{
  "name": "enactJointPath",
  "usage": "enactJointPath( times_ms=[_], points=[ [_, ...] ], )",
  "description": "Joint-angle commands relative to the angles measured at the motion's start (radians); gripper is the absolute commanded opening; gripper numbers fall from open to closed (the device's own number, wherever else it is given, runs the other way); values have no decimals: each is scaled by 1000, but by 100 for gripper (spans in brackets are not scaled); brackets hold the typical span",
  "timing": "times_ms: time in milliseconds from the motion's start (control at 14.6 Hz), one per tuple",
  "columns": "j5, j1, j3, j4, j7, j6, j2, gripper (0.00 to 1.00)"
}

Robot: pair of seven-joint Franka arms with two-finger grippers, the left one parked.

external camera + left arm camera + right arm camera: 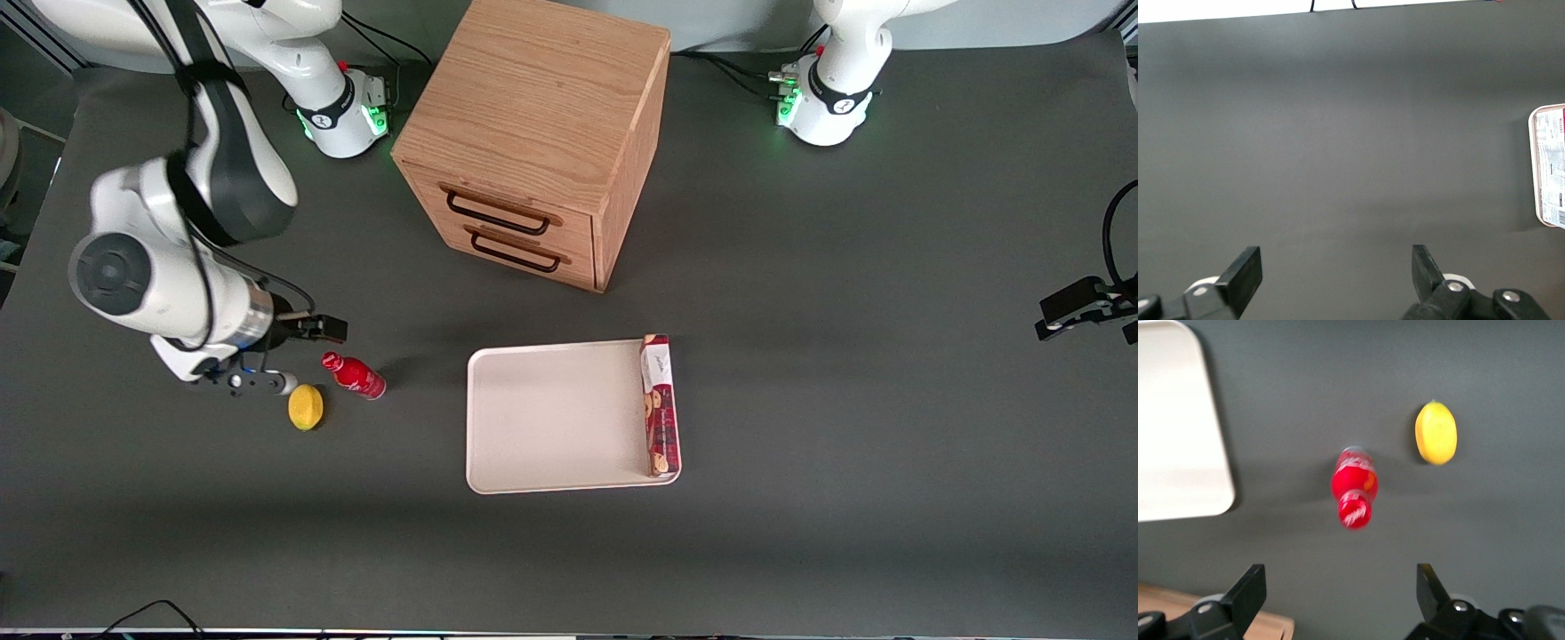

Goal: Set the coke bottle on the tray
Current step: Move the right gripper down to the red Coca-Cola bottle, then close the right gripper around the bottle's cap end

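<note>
The coke bottle [354,376] is small and red with white lettering and a red cap. It stands on the dark table beside a yellow lemon, between the working arm and the tray. It also shows in the right wrist view [1353,487], cap toward the camera. The cream-white tray [551,418] lies flat in front of the drawer cabinet, and one rounded corner of it shows in the right wrist view [1178,427]. My gripper [298,360] hovers above the table just beside the bottle, toward the working arm's end. It is open and empty [1338,590].
A yellow lemon [306,407] lies close to the bottle, nearer the front camera; it also shows in the right wrist view [1436,433]. A long red biscuit box [659,404] lies on the tray's edge toward the parked arm. A wooden two-drawer cabinet [533,133] stands farther back.
</note>
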Motion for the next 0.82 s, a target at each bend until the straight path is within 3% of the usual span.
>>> enactJointPath(
  times_ms=[0, 137, 205, 342, 411, 753],
  points=[
    [-37, -12, 1, -132, 19, 164, -16, 100],
    [-37, -11, 1, -168, 24, 222, -9, 92],
    [-37, -11, 1, -184, 24, 236, -9, 75],
    [-37, -11, 1, -197, 24, 240, -10, 21],
    [-37, -8, 1, -198, 22, 240, -12, 0],
    [-37, -2, 1, -188, 21, 233, -22, 0]
  ],
)
